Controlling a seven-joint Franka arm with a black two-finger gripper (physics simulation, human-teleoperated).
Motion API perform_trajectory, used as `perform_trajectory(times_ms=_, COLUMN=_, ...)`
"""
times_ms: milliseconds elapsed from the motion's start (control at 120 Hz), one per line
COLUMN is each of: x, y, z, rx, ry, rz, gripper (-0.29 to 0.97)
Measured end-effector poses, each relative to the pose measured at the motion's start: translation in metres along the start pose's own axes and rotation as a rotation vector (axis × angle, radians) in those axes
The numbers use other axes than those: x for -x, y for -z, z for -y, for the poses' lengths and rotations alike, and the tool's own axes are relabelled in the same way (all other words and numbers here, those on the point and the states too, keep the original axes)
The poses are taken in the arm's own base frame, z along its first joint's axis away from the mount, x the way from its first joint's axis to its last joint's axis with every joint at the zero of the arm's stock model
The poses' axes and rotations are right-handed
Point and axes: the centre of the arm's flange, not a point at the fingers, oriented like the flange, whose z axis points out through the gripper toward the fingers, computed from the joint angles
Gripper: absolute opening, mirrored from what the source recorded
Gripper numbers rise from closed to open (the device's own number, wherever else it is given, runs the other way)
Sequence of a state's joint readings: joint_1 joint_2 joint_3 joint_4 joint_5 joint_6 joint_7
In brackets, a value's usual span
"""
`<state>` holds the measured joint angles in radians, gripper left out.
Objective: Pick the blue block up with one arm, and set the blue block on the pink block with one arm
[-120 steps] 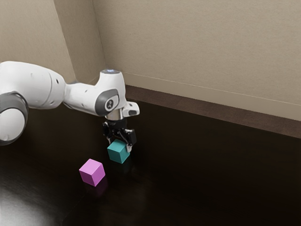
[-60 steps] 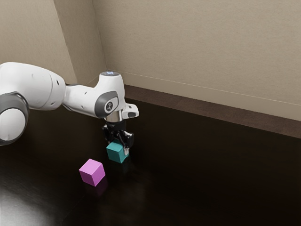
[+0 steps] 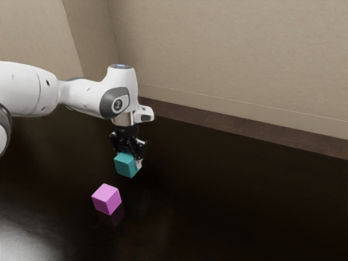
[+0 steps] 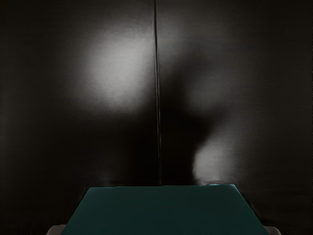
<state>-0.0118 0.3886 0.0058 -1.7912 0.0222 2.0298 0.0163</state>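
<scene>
Pincer (image 3: 129,154) clamped on blue block (image 3: 125,166), block hanging directly beneath; pink block (image 3: 106,198) nearby, apart.

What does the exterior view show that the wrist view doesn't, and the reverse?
Exterior view: the arm, its jaws shut on the blue block, the pink block lying apart from it, and the walls. Wrist view: a thin straight line running across the table beyond the held block. Both: the blue block and the dark table.

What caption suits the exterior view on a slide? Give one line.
The gripper holds the blue block above the table, the pink block resting apart toward the exterior view's left.
</scene>
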Motion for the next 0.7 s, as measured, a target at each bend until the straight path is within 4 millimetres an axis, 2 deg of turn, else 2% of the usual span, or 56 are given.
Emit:
perform_trajectory(times_ms=250, x=0.056, y=0.013, z=-0.002, rx=-0.001, ry=0.006, rz=0.044, gripper=0.33)
perform_trajectory(times_ms=392, x=0.084, y=0.01, z=-0.003, rx=0.0, ry=0.01, rz=0.063, gripper=0.33)
perform_trajectory(times_ms=625, x=0.116, y=0.014, z=-0.002, rx=0.0, ry=0.018, rz=0.058, gripper=0.33)
perform_trajectory(times_ms=700, x=0.125, y=0.007, z=-0.002, rx=0.001, ry=0.021, rz=0.06, gripper=0.33)
